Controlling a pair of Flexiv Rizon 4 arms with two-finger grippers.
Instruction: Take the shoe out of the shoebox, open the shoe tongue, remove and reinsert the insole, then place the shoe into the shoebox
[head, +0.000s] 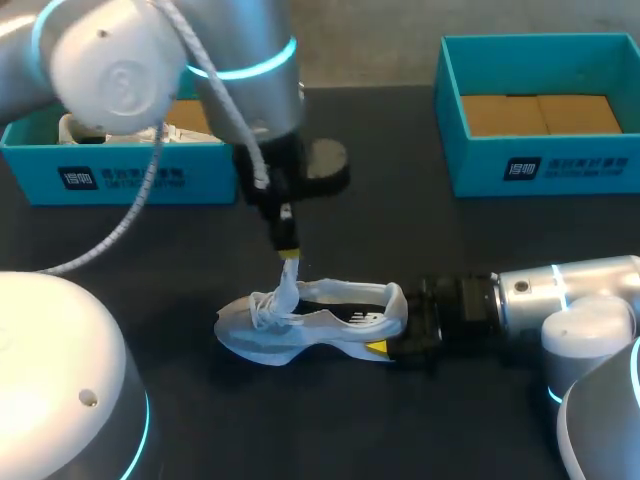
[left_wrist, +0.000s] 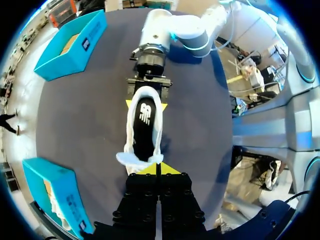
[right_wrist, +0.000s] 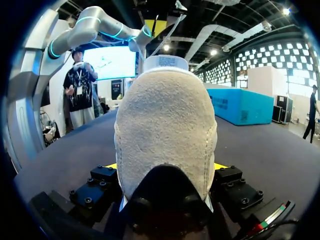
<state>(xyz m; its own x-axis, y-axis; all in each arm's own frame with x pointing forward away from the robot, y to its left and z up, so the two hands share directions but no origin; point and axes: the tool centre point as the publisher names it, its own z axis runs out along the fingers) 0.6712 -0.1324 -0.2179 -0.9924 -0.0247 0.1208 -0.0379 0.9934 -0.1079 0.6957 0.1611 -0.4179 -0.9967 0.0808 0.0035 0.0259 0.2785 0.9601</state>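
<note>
Right tool (head: 392, 330) clamped on heel (right_wrist: 165, 125). Shoe (head: 320, 322) lies on surface (head: 150, 260), already unboxed. Left tool (head: 289, 258) pressed together, pinching tongue (left_wrist: 137, 158) upward. Box (head: 540, 165) far right. Tongue step underway. Insole (left_wrist: 145, 125) still seated, seen in head and left wrist views. Removal, reinsertion, boxing remain.

Even overhead light; soft shadow beneath shoe (head: 330, 318)

right gripper (right_wrist: 166, 167) clamps shoe (right_wrist: 165, 125) heel, 3 o'clock | blue box (right_wrist: 240, 106), 2 o'clock | left arm (right_wrist: 87, 29), 11 o'clock, above shoe
</note>
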